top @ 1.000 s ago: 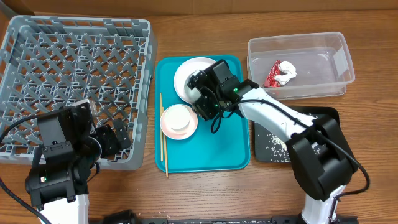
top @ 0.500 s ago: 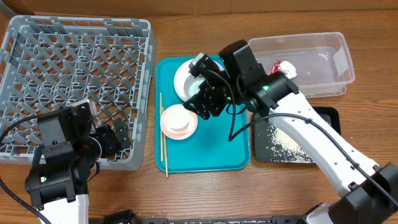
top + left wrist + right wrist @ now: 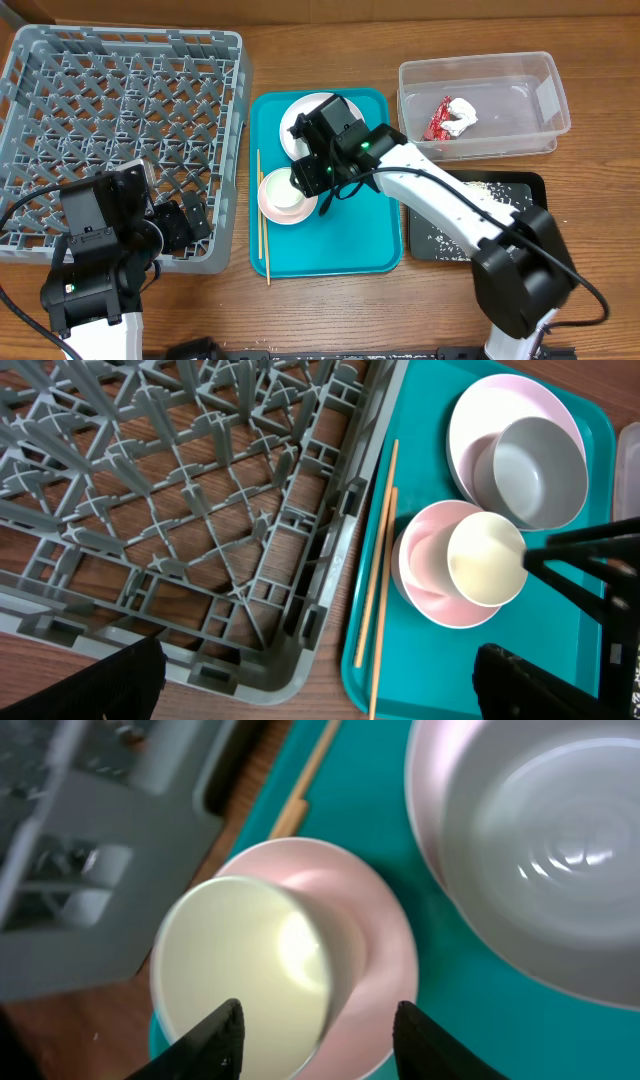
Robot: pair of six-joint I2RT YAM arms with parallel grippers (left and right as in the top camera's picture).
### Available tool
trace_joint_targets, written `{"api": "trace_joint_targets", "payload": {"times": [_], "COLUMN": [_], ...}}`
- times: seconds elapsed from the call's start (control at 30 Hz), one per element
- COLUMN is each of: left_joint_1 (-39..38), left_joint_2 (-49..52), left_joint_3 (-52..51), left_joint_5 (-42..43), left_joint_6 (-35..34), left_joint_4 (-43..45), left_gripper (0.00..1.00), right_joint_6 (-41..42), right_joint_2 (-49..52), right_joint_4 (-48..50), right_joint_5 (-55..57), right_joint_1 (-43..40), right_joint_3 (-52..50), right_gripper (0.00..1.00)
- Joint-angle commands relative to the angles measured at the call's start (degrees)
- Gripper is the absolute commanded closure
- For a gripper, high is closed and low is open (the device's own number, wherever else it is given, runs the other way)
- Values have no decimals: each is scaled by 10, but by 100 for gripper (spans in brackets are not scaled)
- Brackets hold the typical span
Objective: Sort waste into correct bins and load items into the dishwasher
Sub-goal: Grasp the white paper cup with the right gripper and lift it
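I count one small white cup (image 3: 487,558), one wide white bowl (image 3: 425,575), one round white plate (image 3: 490,410) half-hidden overhead, two wooden chopsticks (image 3: 380,575); left gripper (image 3: 318,655) stands open and right gripper (image 3: 315,1020) is half-open, closing.

A teal serving tray (image 3: 345,245) lies flat on the brown wooden table (image 3: 300,312).
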Motion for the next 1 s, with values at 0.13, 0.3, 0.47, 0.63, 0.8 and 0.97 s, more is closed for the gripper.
{"api": "trace_joint_targets", "payload": {"times": [0.13, 0.3, 0.47, 0.63, 0.8, 0.97], "left_joint_1": [3, 3, 3, 3, -9, -65], "left_joint_2": [1, 1, 1, 4, 29, 81], "left_joint_3": [13, 13, 13, 13, 13, 13], "left_joint_5": [7, 7, 21, 85, 207, 264], "left_joint_6": [7, 7, 7, 20, 59, 59], "left_joint_4": [0, 0, 0, 8, 27, 65], "left_gripper": [0, 0, 0, 0, 0, 0], "right_joint_6": [52, 54, 54, 54, 46, -24], "right_joint_2": [37, 36, -6, -84, -138, -139], "right_joint_4": [5, -10, -55, -92, -109, -167], "right_joint_5": [7, -4, -3, -27, -197, -362], "right_joint_1": [-1, -1, -27, -95, -196, -256], "right_joint_3": [-2, -1, 17, 34, 33, 31], "right_gripper": [69, 94, 96, 96, 96, 96]}}
